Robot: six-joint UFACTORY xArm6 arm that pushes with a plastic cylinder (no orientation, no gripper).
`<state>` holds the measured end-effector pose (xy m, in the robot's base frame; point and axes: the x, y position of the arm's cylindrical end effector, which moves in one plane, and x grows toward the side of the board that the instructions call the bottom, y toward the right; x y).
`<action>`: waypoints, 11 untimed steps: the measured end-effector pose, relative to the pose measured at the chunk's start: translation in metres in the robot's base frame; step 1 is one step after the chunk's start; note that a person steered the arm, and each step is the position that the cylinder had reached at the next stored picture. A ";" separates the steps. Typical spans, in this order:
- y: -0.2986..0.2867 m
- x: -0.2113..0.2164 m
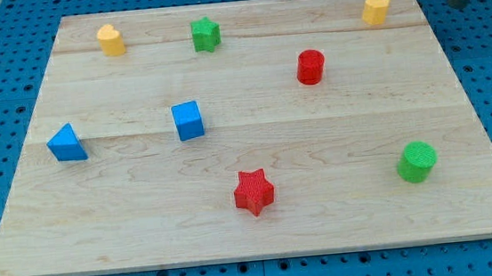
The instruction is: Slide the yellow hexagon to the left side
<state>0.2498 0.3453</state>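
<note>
Right, my tip (461,3) sits off the board at the view's top right corner, rod only partly in frame; no fingers on this rig, just a bare rod touching nothing. Nearest block is the yellow hexagon (376,8), near the board's top edge on the view's right, just beside my tip to its left. A second yellow block (111,40), shape hard to call, sits top left, so don't confuse the two. Along the same top strip is the green star (206,33); the red cylinder (310,66) is below and left of the hexagon. Risks as I judge them: an off-centre push spins the hexagon off line or over the top edge of the wooden board (263,235); a straight leftward run rams the green star. The second yellow block also lies on that path, beyond the star.
</note>
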 end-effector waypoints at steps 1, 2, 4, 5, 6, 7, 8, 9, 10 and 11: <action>-0.006 0.029; -0.041 0.051; -0.034 -0.004; -0.037 -0.001; -0.075 -0.014; -0.089 -0.015; -0.129 -0.003; -0.174 -0.002; -0.207 0.011; -0.180 0.002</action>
